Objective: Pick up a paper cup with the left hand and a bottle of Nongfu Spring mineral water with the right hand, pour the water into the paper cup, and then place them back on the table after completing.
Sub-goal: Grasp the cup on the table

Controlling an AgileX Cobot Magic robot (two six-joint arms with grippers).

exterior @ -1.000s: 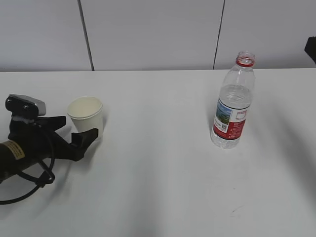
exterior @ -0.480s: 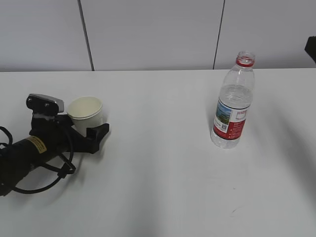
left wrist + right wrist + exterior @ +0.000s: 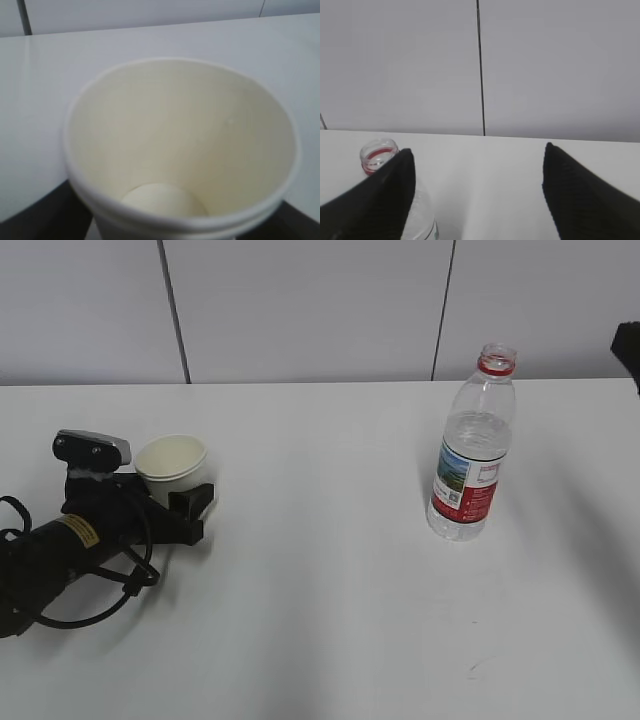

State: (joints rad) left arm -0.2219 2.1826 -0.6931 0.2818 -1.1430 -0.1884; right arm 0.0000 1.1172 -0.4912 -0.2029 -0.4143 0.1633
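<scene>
An empty white paper cup (image 3: 172,465) stands on the white table (image 3: 330,600) at the left. My left gripper (image 3: 183,490), with the yellow label on its arm, lies low on the table, its black fingers closed in on the cup's sides. The cup (image 3: 180,150) fills the left wrist view, with dark fingers at both lower corners. The uncapped Nongfu Spring bottle (image 3: 470,455) stands upright at the right, with water (image 3: 477,440) up to its shoulder. My right gripper (image 3: 477,200) is open and empty; the bottle's neck (image 3: 379,152) shows behind its left finger.
A grey panelled wall (image 3: 320,310) runs behind the table's far edge. A black part of the right arm (image 3: 629,345) shows at the right edge of the exterior view. Loose black cables (image 3: 90,600) lie by the left arm.
My left gripper has slid forward until its fingers stand on either side of the cup, and the fingers have then closed in on the cup. The bottle has not moved.
</scene>
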